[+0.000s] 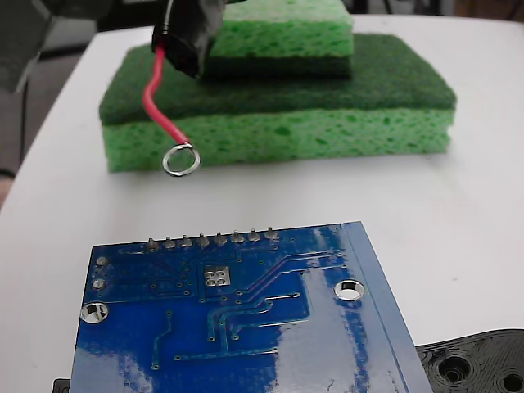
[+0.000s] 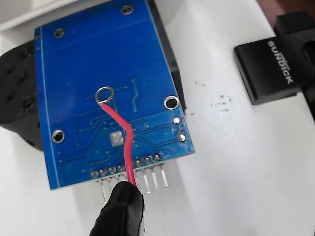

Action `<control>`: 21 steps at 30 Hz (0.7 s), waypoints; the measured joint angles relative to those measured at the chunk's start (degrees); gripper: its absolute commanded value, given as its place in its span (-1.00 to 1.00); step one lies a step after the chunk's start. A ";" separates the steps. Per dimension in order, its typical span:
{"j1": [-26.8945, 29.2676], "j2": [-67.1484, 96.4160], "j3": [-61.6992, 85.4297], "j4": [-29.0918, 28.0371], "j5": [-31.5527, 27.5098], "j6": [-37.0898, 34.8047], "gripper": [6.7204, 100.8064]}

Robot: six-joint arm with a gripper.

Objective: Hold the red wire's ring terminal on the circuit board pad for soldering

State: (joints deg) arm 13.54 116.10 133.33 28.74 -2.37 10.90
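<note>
two views, and i take the fixed one first: my pincer [image 1: 187, 37] comes in at the top left, its jaws apart, one black-taped tip bearing the red wire [image 1: 155, 94], which curves down to the ring terminal [image 1: 181, 160]. there the ring hangs in the air in front of the stacked green sponges [image 1: 327, 123], well short of the blue circuit board [image 1: 237, 319] lying at the bottom of the picture, and the small square silver pad [image 1: 217, 276] sits bare just below the row of grey solder points [image 1: 211, 240]. a black plastic part [image 1: 479, 364] pokes out at the board's lower right. in the wrist view i look down past my own black tip [image 2: 120, 209] at the bottom edge; the wire [image 2: 125, 142] runs up over the board [image 2: 98, 64], crossing right beside the pad [image 2: 117, 139], and the ring [image 2: 104, 95] appears over bare blue beyond it. a black block marked sundick [image 2: 270, 59] lies on the white table [image 2: 236, 162] to the right. my worry: the wire is thin and bent, so if i lower from here the ring may land past the pad or on a trace, and any push could flex the wire and skate the ring sideways. my arm is poised above and behind the pin edge, wire pointing down and forward.
</note>
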 measured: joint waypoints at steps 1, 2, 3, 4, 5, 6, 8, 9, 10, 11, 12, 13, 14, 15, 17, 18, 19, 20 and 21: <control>-0.35 -0.35 -0.44 0.18 0.09 0.26 0.99; -0.88 -0.79 -0.88 0.35 0.18 0.26 0.99; -1.23 -1.14 -1.14 0.70 0.35 0.53 0.99; -1.32 -1.49 -1.32 0.79 0.53 0.53 0.99; -1.32 -1.58 -1.32 0.79 0.53 0.70 0.99; -1.32 -1.58 -1.32 0.70 0.53 0.79 0.99; -1.32 -1.58 -0.97 0.62 0.53 0.70 0.99; -1.23 -1.58 -0.79 0.62 0.53 0.70 0.99; -1.14 -1.58 -0.62 0.62 0.53 0.70 0.99; -1.05 -1.58 -0.53 0.53 0.53 0.62 0.99; -0.79 -1.58 -0.44 0.44 0.53 0.62 0.99; -0.53 -1.58 -0.35 0.26 0.53 0.53 0.99; -0.26 -1.67 -0.26 0.26 0.35 0.44 0.99; 0.00 -1.76 -0.18 0.18 0.18 0.44 0.99; 0.26 -2.02 -0.18 0.18 0.18 0.35 0.99; 0.35 -2.11 -0.18 0.18 0.18 0.35 0.99; 0.35 -2.20 -0.18 0.18 0.18 0.26 0.99; 0.53 -2.20 -0.18 0.18 0.18 0.26 0.99; 0.70 -2.29 -0.18 0.09 0.18 0.26 0.99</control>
State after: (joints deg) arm 14.24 113.82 133.15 28.83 -2.20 11.16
